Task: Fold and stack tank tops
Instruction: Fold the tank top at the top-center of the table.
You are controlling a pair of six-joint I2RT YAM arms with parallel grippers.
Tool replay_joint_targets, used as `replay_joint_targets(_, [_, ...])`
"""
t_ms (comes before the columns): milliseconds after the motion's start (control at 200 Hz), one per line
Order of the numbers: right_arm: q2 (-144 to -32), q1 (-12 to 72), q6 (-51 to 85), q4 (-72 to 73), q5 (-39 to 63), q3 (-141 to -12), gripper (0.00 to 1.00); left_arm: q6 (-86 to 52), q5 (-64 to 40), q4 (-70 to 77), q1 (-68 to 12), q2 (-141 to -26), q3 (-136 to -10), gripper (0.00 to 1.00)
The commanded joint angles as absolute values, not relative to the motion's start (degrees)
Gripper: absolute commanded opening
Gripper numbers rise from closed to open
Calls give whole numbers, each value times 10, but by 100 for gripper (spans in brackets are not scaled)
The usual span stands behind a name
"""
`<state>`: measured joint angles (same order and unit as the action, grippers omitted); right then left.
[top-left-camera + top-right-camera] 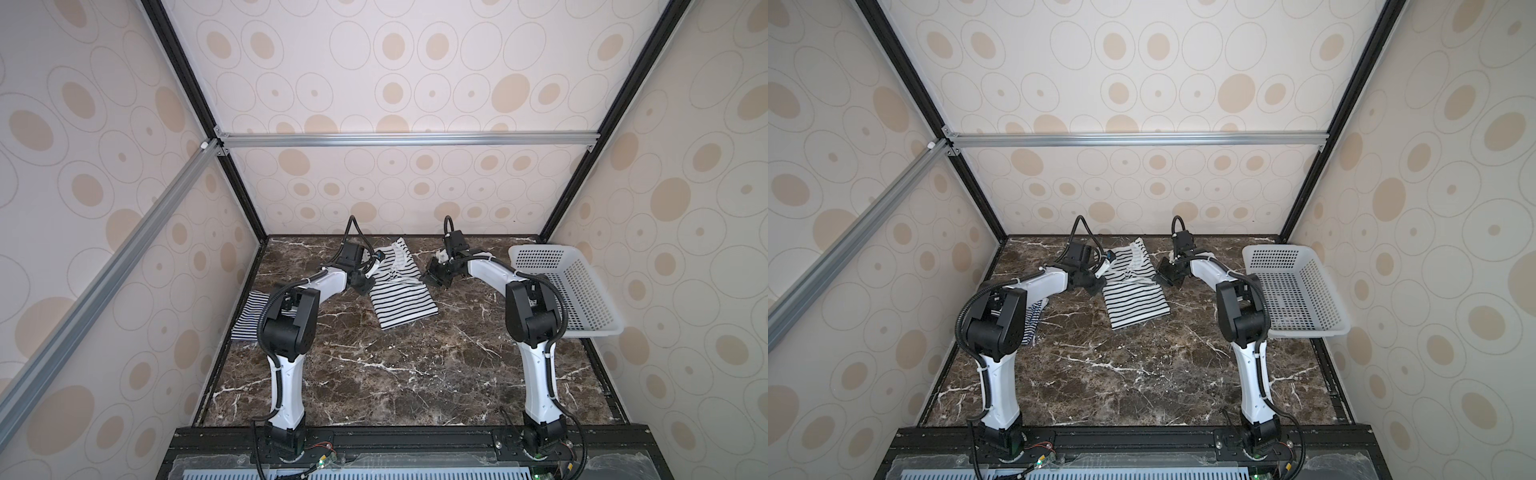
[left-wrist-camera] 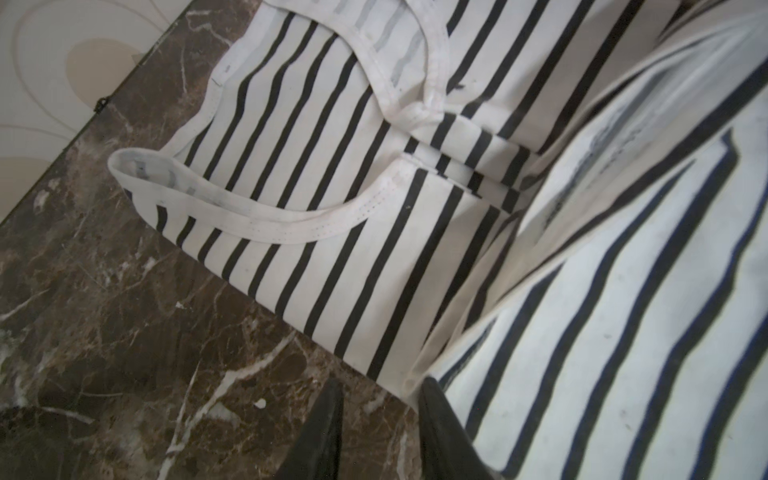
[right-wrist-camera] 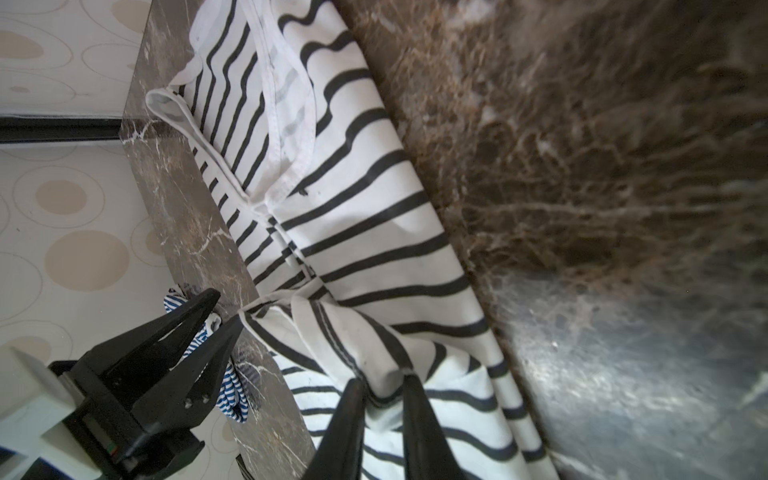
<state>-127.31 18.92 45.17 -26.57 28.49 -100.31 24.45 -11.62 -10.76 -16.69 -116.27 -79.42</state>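
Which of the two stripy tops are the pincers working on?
The white knit tank top with wide black stripes, mid-table, between the left pincer and right pincer. The finely navy-striped knit tank top lies apart.

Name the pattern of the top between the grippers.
Tank top: white, wide-spaced black stripes; clearest in left wrist view.

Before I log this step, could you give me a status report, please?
Left gripper open, empty. Right gripper astride a fold of the wide-striped tank top, grip unclear. Fine-striped tank top lies apart; nothing blocking.
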Motion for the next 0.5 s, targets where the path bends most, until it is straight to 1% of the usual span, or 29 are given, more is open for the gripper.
replay_joint_targets(0, [-1240, 197, 456, -235, 283, -970, 20, 230, -116, -77, -163, -1105, -758, 34])
replay_joint_targets(225, [-1216, 201, 456, -195, 279, -923, 22, 234, -145, -72, -174, -1047, -698, 33])
replay_joint_targets(495, [-1189, 205, 456, -154, 268, -888, 26, 238, -170, -82, -193, -1063, -692, 28])
